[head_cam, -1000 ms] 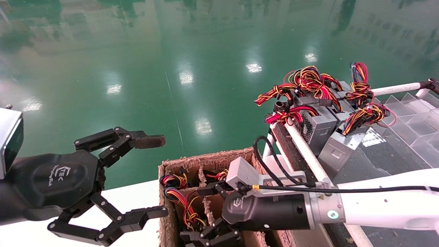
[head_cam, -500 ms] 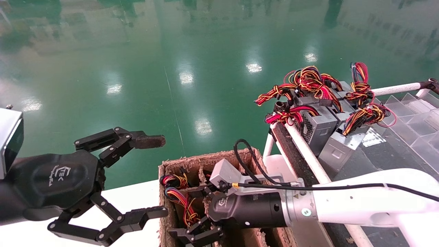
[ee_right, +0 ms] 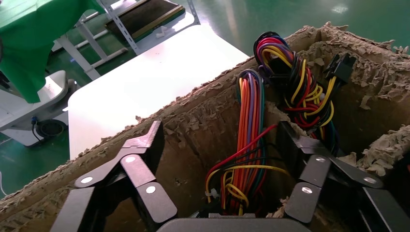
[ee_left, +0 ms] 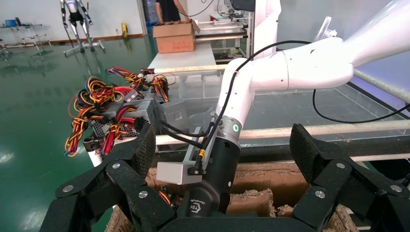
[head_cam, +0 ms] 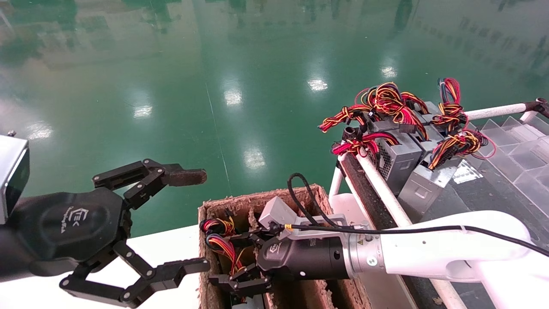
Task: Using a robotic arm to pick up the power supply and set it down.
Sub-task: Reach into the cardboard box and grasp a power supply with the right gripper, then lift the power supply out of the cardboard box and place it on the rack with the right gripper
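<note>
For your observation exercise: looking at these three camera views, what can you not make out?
- Power supply body: mostly hidden in the cardboard box; head view shows only wires and part of its grey casing, right wrist view only wires.
- Right gripper: whether it touches the wires, unclear.
- Box's near end: cut off by head view's bottom edge.
- Left gripper: parked, open.

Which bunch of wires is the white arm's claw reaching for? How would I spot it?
Find the torn brown cardboard box at the white table's edge. The right gripper, jaws open, straddles the wire bundle in its nearest slot. Unlike the knotted bundle beyond, its wires run long and straight.
</note>
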